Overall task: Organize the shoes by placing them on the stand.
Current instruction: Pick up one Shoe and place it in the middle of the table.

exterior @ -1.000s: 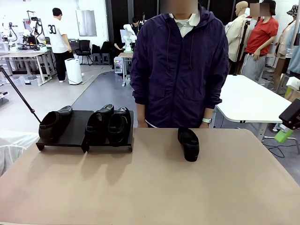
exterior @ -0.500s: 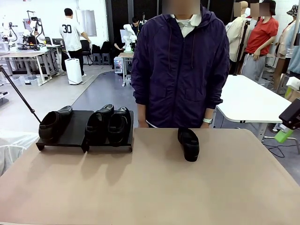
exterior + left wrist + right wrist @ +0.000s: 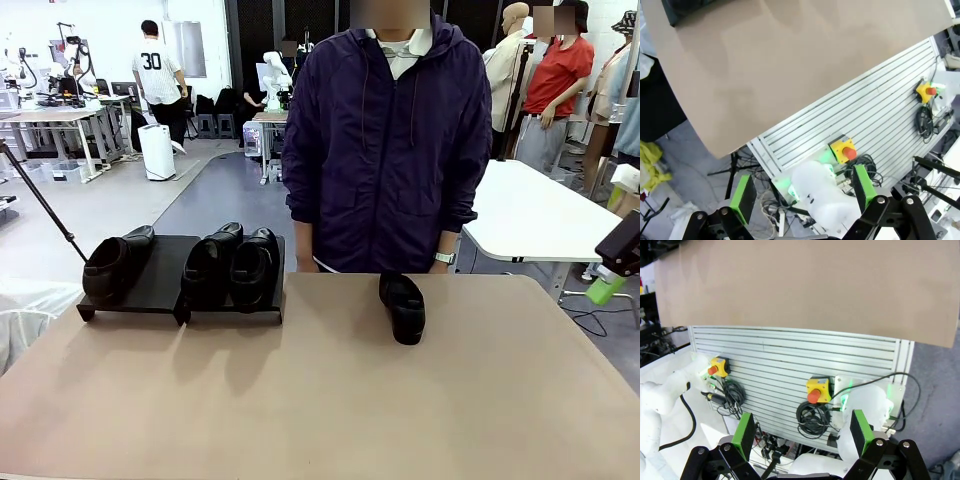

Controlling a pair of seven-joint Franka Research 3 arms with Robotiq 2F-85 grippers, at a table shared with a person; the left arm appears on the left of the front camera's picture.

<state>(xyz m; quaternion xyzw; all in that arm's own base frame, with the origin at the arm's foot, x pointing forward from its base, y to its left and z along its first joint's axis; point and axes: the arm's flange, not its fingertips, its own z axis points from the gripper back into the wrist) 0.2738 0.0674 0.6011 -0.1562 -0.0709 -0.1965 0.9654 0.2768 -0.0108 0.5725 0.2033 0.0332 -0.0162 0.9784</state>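
Left end effector [image 3: 804,192]: open, green pads spread wide with nothing between them; it hangs off the edge of the surface [image 3: 790,65], above a slatted panel [image 3: 865,110] and a yellow emergency-stop box [image 3: 844,149].
Stand [image 3: 160,272]: low and black, at the far left of the surface, against its far edge.
Leftmost shoe [image 3: 112,265]: on the stand's left end, toe away from the robot.
Gap: a bare stretch of stand separates that shoe from the next two.
Second shoe [image 3: 207,266]: on the stand's right part, toe away from the robot.
Third shoe [image 3: 255,266]: just beside the second, apparently touching it, facing the same way.
Fourth shoe [image 3: 403,306]: off the stand, on the surface right of centre near the far edge, well apart from the stand.
Person [image 3: 385,140]: stands at the far edge behind the fourth shoe, in a dark purple jacket, arms down.
Right end effector [image 3: 802,434]: open and empty, hanging beyond the surface's edge above the slatted panel.
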